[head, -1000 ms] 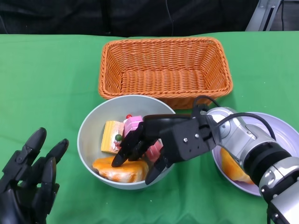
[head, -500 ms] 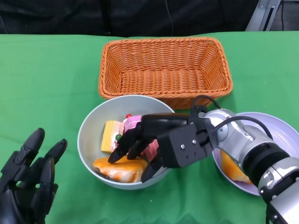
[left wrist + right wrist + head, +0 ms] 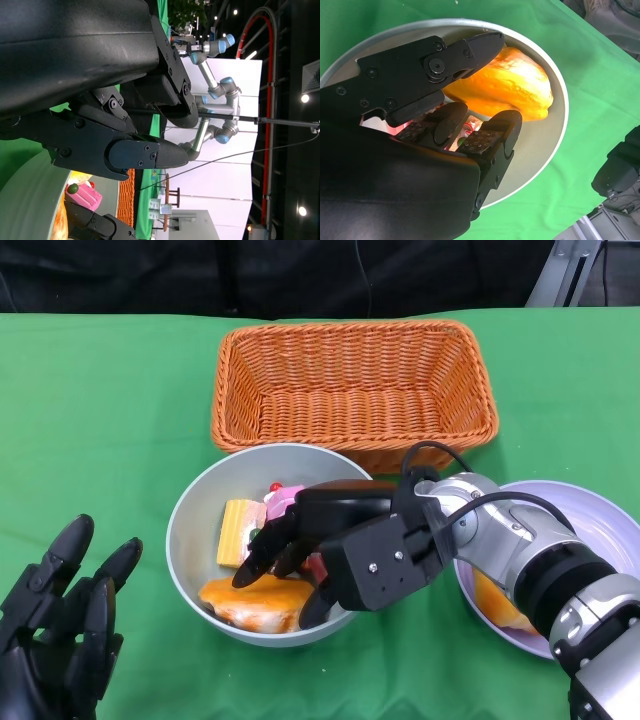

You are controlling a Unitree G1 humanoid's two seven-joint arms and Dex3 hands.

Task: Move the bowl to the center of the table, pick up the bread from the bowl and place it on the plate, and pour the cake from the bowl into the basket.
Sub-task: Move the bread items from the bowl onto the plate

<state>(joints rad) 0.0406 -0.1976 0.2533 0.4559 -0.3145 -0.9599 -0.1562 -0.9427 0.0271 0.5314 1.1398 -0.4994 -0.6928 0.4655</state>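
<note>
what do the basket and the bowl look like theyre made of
The basket looks like woven wicker or rattan, orange-brown, with visible plaited strands. The bowl seems smooth, matte grey plastic or ceramic; its even, seamless wall leaves that open.

A green cloth [image 3: 110, 410] covers my tabletop. Beyond its far edge hangs a dark backdrop [image 3: 300, 275], with a grey metal strut [image 3: 562, 270] at far right.

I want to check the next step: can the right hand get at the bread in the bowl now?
Probably yes. The right hand is already inside the bowl, its fingers over the bread. Nothing lies between them; the cake sits beside it.
</note>
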